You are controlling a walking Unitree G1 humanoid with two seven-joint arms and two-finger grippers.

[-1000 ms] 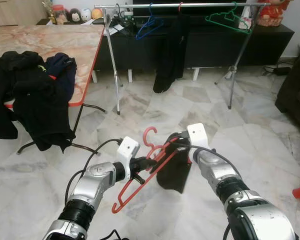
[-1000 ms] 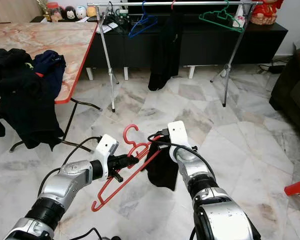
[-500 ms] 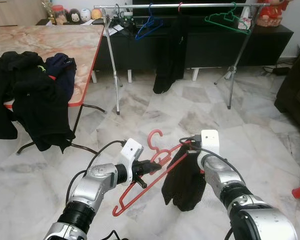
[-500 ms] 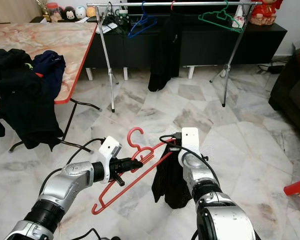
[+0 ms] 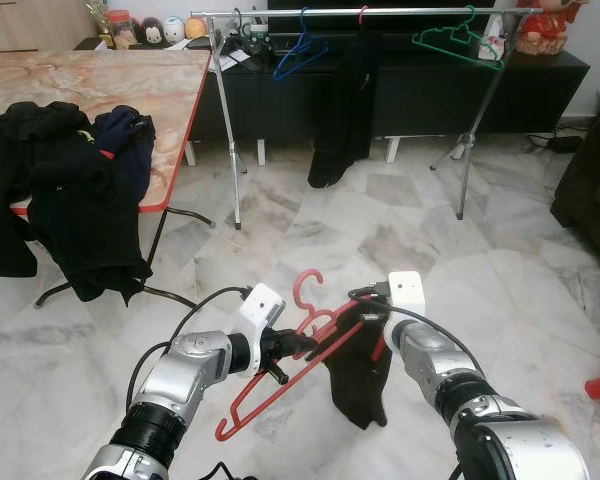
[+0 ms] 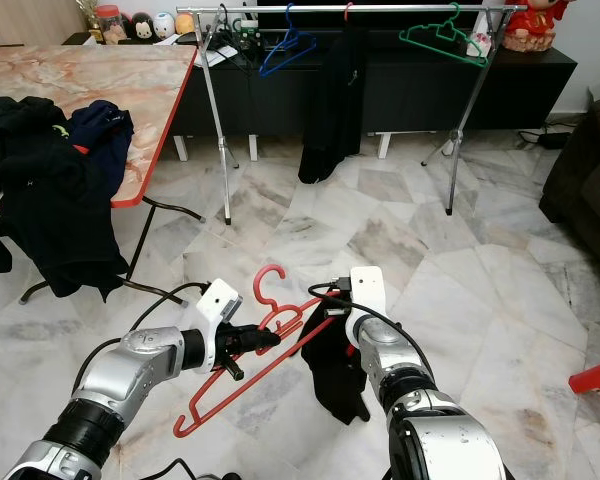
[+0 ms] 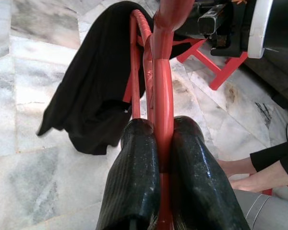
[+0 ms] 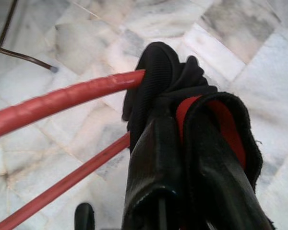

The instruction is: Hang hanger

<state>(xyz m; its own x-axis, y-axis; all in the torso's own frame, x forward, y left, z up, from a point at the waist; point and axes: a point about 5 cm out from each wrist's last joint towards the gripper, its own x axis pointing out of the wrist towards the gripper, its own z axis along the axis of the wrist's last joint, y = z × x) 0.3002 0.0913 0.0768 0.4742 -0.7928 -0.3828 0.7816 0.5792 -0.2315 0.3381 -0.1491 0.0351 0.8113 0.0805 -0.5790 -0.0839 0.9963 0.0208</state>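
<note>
Hangers: we count one red plastic hanger (image 5: 285, 360) in our grip, plus blue (image 5: 298, 52) and green (image 5: 458, 38) ones on the steel clothes rail (image 5: 360, 12). Our left gripper (image 7: 163, 153) pinches the red bar tight; our right gripper (image 8: 182, 143) clamps its end together with the draped black garment (image 5: 358, 385), low over the marble floor (image 5: 280, 220). Left wrist view adds a person's bare feet (image 7: 240, 175).
</note>
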